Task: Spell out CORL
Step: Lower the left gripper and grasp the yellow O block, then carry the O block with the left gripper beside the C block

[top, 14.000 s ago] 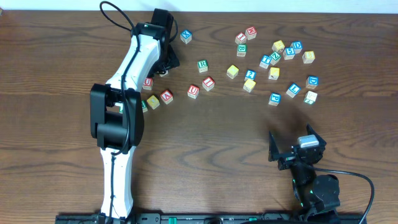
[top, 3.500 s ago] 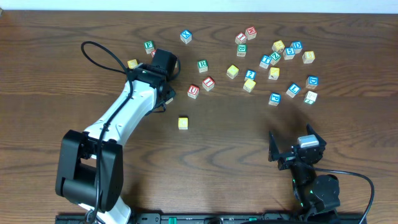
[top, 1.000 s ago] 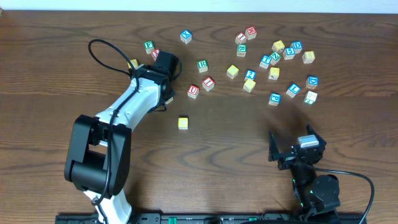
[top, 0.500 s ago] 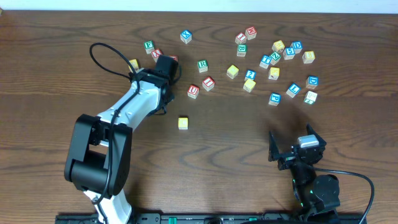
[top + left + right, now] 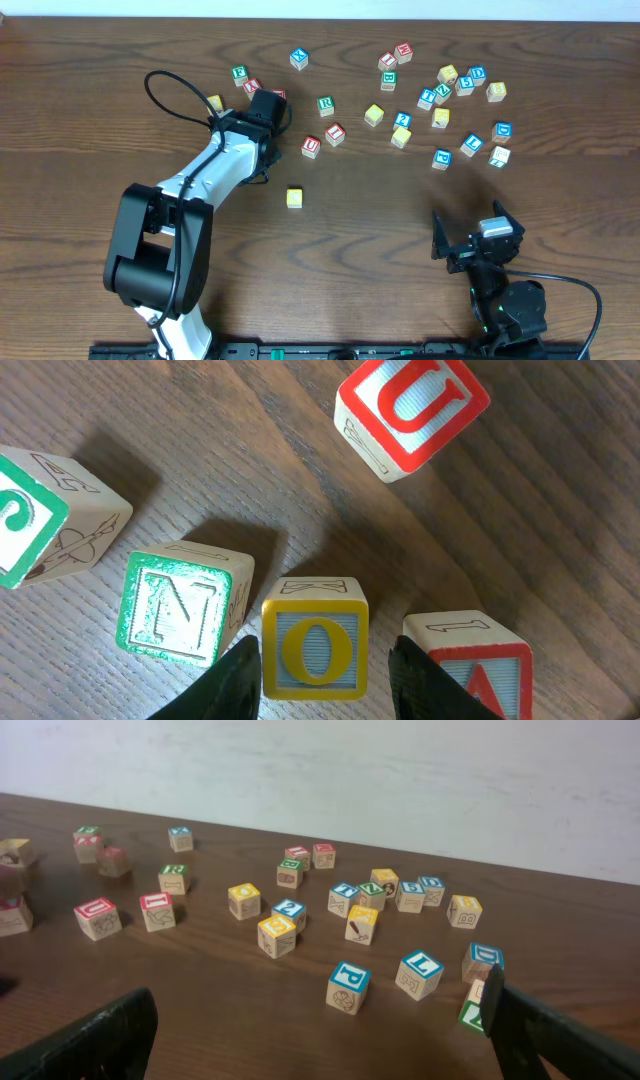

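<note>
Fingers (image 5: pixel 100 1040) of the right hand (image 5: pixel 320 1010) are held wide apart at the near counter (image 5: pixel 380 260) edge. Farther out, a lone yellow cube (image 5: pixel 294 197) is set down (judged the C; its letter cannot be read). Beyond, the O cube (image 5: pixel 314 648) is straddled on the counter by the left hand (image 5: pixel 322 660), spread, not yet clamped: fetching O is judged the step in hand. A squeeze, then a lift clear of the N cube (image 5: pixel 180 605) and A cube (image 5: pixel 468 665), is called for next.

Left tool (image 5: pixel 322 672) half-spread, downward; right tool (image 5: pixel 320 1035) fully spread.
</note>
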Tool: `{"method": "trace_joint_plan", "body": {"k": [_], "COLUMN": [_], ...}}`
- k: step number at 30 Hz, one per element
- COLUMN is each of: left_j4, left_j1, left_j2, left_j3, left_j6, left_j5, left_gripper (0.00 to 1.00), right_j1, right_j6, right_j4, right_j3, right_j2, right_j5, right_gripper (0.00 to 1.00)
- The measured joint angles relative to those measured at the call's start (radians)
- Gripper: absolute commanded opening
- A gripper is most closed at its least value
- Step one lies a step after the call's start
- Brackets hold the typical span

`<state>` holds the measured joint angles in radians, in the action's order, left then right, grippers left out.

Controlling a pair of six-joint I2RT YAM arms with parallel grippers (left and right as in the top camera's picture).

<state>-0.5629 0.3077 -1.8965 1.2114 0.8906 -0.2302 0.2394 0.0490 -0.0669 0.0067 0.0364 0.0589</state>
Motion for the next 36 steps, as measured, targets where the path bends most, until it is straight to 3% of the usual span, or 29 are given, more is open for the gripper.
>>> {"method": "trace_joint_plan", "body": {"k": [36], "left_j4": [0.039], "left_j1": [0.0], "left_j2": [-0.034], "left_j3": [-0.006], "left_j6": [-0.027], "left_j5": [-0.005], "left_gripper": [0.41], "right_j1": [0.0], "right_j6": [0.0], "right_j4": [0.0], "right_j3": [0.0], "right_j2": [0.0], "right_j5": [0.0], "right_gripper": [0.99]}}
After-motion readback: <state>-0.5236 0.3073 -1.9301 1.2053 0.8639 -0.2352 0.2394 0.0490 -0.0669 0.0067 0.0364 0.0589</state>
